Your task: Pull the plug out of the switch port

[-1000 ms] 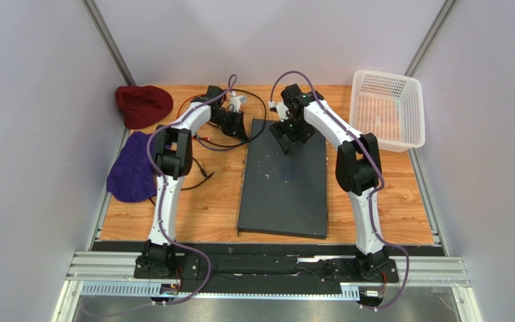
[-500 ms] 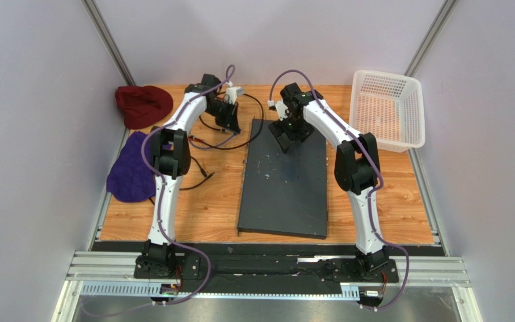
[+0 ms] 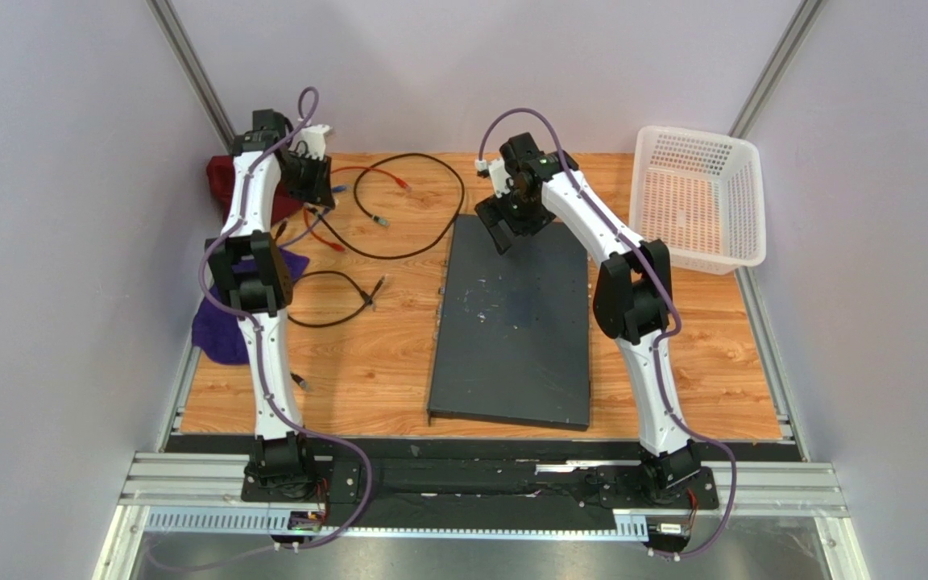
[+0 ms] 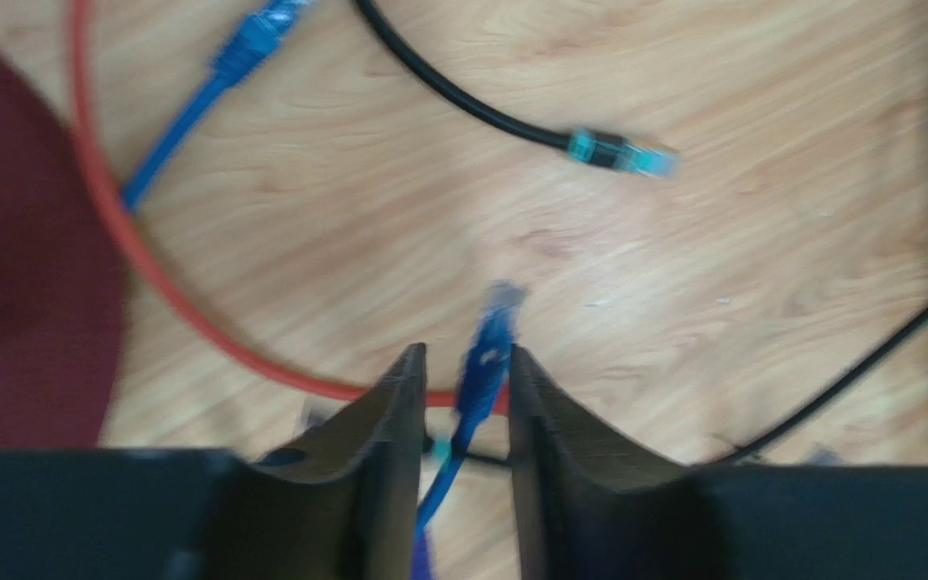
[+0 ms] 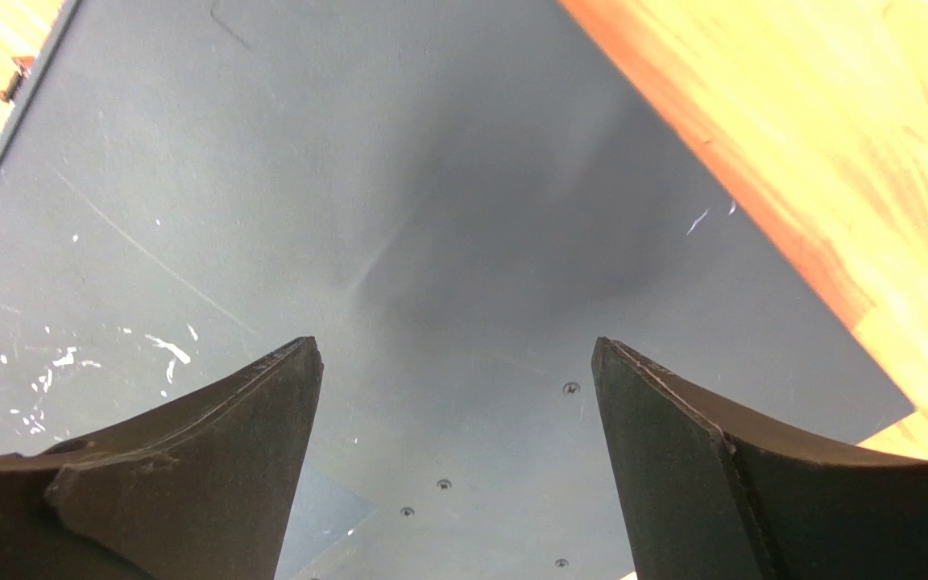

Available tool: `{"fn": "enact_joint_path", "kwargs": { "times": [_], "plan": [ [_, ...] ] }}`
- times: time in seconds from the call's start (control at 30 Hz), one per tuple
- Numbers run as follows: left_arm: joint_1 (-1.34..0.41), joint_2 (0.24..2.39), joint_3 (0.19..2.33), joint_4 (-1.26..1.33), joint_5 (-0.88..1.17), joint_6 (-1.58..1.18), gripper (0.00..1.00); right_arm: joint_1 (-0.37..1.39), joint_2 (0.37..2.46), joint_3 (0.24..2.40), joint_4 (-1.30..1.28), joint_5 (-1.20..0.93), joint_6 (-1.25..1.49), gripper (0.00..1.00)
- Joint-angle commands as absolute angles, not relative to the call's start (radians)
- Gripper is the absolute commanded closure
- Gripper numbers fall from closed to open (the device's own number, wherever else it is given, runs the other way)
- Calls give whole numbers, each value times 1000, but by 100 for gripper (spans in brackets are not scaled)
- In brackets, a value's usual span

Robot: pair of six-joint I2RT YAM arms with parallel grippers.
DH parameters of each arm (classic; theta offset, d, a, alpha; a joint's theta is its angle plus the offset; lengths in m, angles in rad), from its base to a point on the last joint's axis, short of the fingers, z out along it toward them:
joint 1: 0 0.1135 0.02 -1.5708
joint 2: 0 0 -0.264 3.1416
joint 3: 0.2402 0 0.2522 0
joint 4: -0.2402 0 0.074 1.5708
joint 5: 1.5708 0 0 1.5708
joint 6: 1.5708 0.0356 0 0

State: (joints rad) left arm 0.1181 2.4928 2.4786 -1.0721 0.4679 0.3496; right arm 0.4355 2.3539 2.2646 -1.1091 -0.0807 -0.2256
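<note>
Top external view is showing the left arm standing at the far left corner of the table [image 3: 372, 363], having swung there from beside the far left corner of the switch [image 3: 511, 338] over the last second. The left gripper [image 3: 310, 184] is now hanging just to the right of the maroon cloth [image 3: 224, 181], well apart from the switch. The black cables have been dragged left with it and are lying looser on the wood. The right gripper [image 3: 503, 227] has shifted slightly toward the far left corner of the switch and is hovering over it.

The switch is lying flat in the middle of the table, its long side running near to far.

Left wrist view is showing the left gripper [image 4: 467, 351] with its fingers drawn close together and the blue plug [image 4: 499, 308] poking out between them. Whether they are pinching its cable cannot be told. Right wrist view is showing the right gripper [image 5: 457, 344] spread wide with only the switch top [image 5: 433, 218] below.

Counting: two arms, one switch, one white basket [image 3: 705, 193] and two cloths, the second being purple [image 3: 217, 326]. The left wrist view is showing two blue cable ends, the second [image 4: 191, 109] lying on the wood, one orange-red cable [image 4: 166, 296] and two black cables [image 4: 481, 111].
</note>
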Motion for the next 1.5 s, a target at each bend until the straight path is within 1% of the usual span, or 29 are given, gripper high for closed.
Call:
{"fn": "enact_joint_path", "kwargs": {
  "times": [0.0, 0.03, 0.07, 0.17, 0.2, 0.23, 0.3, 0.33, 0.4, 0.47, 0.53, 0.63, 0.77, 0.93, 1.0, 1.07, 1.13, 1.17, 1.2, 1.3, 1.4, 1.47],
  "plan": [
    [65, 2355, 2432, -1094, 676, 345, 53, 439, 2378, 2347, -1086, -98, -230, 13],
    [57, 2335, 2413, -1083, 739, 333, 40, 439, 2378, 2356, -1086, -98, -230, 13],
    [48, 2310, 2393, -1056, 758, 324, 35, 439, 2376, 2361, -1086, -97, -229, 13],
    [5, 2177, 2248, -946, 816, 356, 31, 439, 2353, 2379, -1083, -100, -224, 13],
    [-41, 2107, 2153, -919, 827, 371, 30, 439, 2341, 2376, -1083, -104, -224, 13],
    [-63, 2079, 2111, -904, 819, 426, 27, 439, 2333, 2373, -1081, -107, -222, 13],
    [-141, 2053, 2050, -926, 751, 491, 27, 436, 2309, 2359, -1081, -121, -204, 13],
    [-164, 2054, 2039, -942, 679, 529, 27, 433, 2301, 2353, -1081, -130, -193, 13],
    [-202, 2074, 2005, -947, 629, 525, 27, 423, 2270, 2344, -1083, -155, -144, 13],
    [-213, 2080, 1971, -898, 563, 489, 27, 417, 2243, 2332, -1083, -170, -120, 13],
    [-236, 2089, 1930, -876, 520, 512, 27, 413, 2198, 2322, -1086, -195, -92, 13],
    [-264, 2112, 1928, -861, 521, 485, 27, 411, 2140, 2313, -1086, -210, -64, 13],
    [-310, 2161, 1941, -864, 500, 494, 27, 339, 2097, 2307, -1094, -339, 37, 13],
    [-319, 2250, 1957, -862, 561, 499, 28, 322, 2100, 2276, -1083, -227, -99, 13],
    [-318, 2282, 1988, -857, 540, 453, 30, 334, 2117, 2313, -1075, -125, -146, 12],
    [-301, 2293, 2012, -839, 519, 419, 32, 339, 2132, 2335, -1062, -40, -184, 11],
    [-281, 2318, 2054, -851, 503, 359, 52, 339, 2137, 2350, -1062, -31, -196, 11],
    [-269, 2344, 2106, -868, 499, 350, 65, 339, 2137, 2347, -1062, -26, -202, 11],
    [-262, 2352, 2133, -888, 502, 345, 87, 337, 2137, 2339, -1063, -25, -204, 11],
    [-242, 2295, 2187, -946, 573, 369, 100, 339, 2122, 2326, -1065, -43, -207, 11],
    [-241, 2188, 2235, -998, 552, 480, 100, 339, 2123, 2322, -1065, -57, -213, 11],
    [-239, 2161, 2353, -1125, 509, 558, 100, 339, 2135, 2345, -1065, -61, -215, 11]
  ]
}}
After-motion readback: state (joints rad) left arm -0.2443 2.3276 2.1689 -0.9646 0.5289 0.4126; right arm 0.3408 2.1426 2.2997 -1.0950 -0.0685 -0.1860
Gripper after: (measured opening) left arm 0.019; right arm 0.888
